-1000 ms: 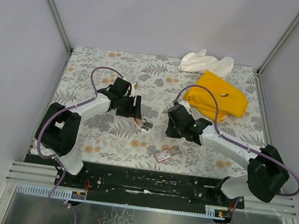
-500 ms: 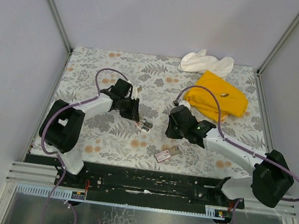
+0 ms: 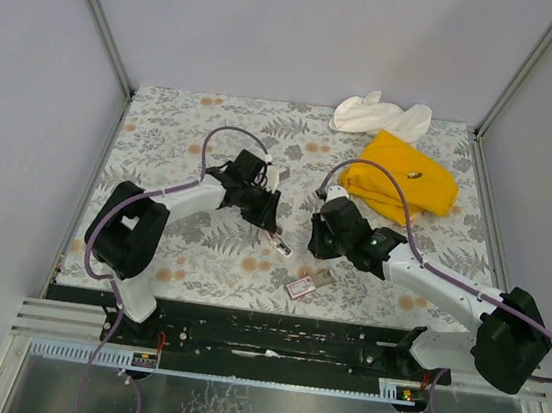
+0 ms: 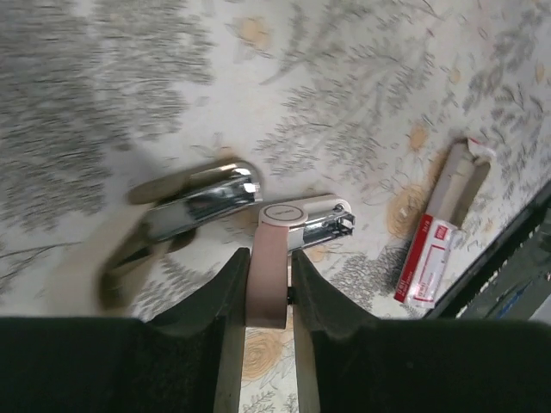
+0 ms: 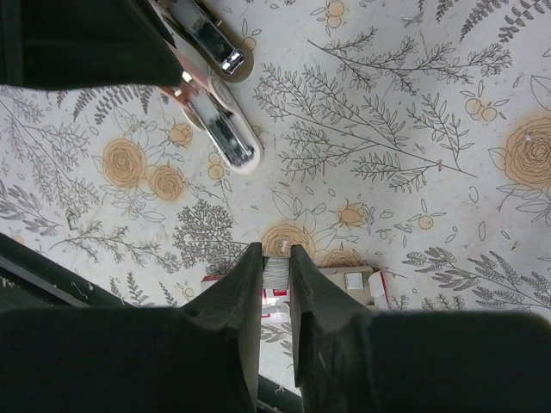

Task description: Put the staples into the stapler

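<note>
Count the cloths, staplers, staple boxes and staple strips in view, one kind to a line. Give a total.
cloths: 2, a yellow cloth and a white cloth
staplers: 2, a pink one gripped by the left claw and a beige one beside it
staple box: 1, lying on the table
staple strip: 1, apparently pinched in the right claw
total: 6

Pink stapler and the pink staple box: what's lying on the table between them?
Nothing. In the left wrist view, only bare floral tablecloth separates the pink stapler from the pink staple box.
</note>
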Tool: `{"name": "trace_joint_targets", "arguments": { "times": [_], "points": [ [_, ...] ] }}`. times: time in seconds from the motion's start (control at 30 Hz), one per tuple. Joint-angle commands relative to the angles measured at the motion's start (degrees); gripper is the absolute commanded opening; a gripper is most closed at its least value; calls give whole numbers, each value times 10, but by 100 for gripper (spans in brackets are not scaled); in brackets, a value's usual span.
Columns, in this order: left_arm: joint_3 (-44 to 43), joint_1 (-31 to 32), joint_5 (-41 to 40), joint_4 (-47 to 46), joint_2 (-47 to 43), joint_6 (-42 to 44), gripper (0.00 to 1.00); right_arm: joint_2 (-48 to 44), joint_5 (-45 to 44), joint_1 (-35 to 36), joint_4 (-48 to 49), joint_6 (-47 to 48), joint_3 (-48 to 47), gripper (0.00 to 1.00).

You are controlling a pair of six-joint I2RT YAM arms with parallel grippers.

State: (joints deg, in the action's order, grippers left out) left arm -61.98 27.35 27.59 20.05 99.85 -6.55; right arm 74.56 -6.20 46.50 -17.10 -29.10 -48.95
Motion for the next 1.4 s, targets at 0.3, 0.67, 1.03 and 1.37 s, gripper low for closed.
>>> {"name": "trace_joint_targets", "arguments": {
  "times": [0.3,0.67,1.03,1.37],
  "points": [
    [-23,108,8,29,33,66,7,32,58,22,100,81,33,18],
    [-21,97,-34,7,-24,40,60,43,62,34,110,128,29,18],
    [12,-37,-59,-70,-140,-41,81,53,86,39,119,160,26,18],
    [20,-124,-153,-64,-166,-83,86,100,82,48,120,184,9,18]
  ]
}}
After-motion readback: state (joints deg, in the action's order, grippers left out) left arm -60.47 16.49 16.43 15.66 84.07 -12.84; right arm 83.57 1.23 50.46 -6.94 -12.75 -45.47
